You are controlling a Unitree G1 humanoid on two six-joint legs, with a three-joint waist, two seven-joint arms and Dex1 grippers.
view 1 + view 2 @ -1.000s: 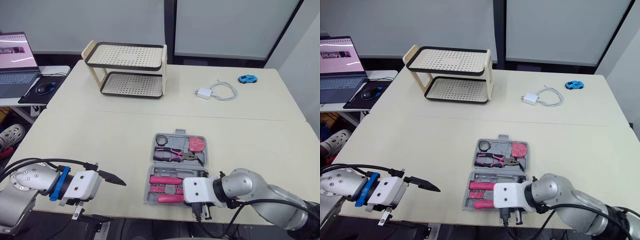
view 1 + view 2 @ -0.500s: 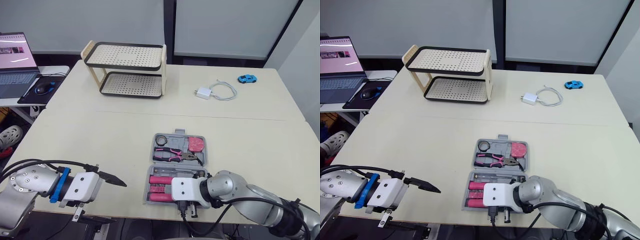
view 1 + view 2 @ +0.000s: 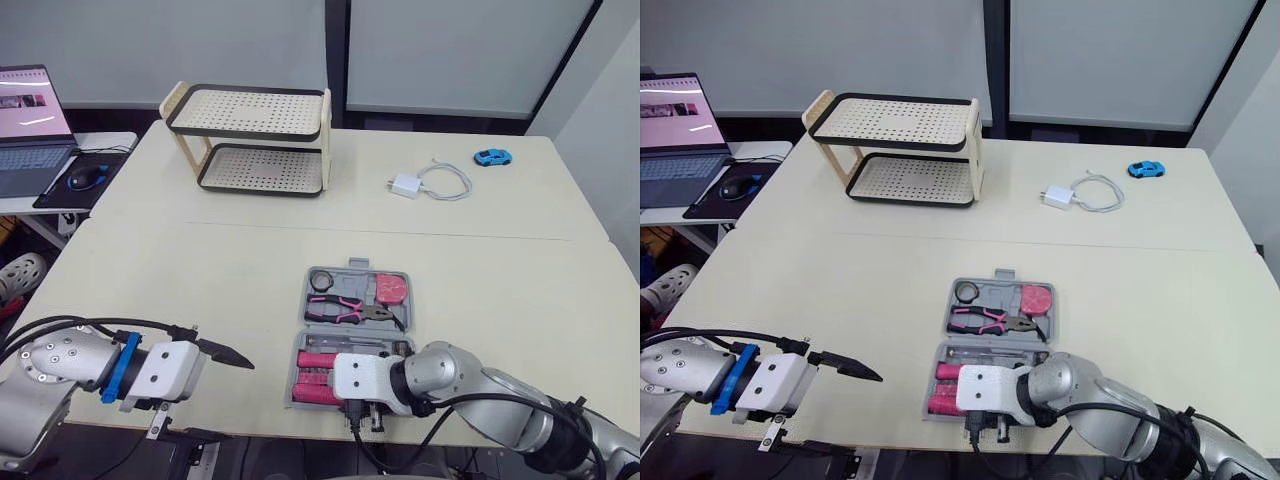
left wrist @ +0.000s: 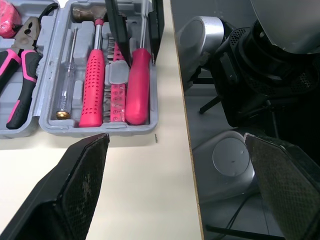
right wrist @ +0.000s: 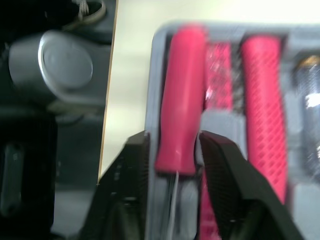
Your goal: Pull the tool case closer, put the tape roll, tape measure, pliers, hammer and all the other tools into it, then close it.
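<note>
Pink screwdriver [image 5: 177, 100], in the tool case [image 5: 154, 90], sits ungripped inside the parted right claw [image 5: 175, 142].

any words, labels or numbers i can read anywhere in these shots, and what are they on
No text can be read in any view.
Laptop: its screen shows pink and white content, too small to read.
Tape measure in the tool case: any marking on it is too small to make out.
</note>
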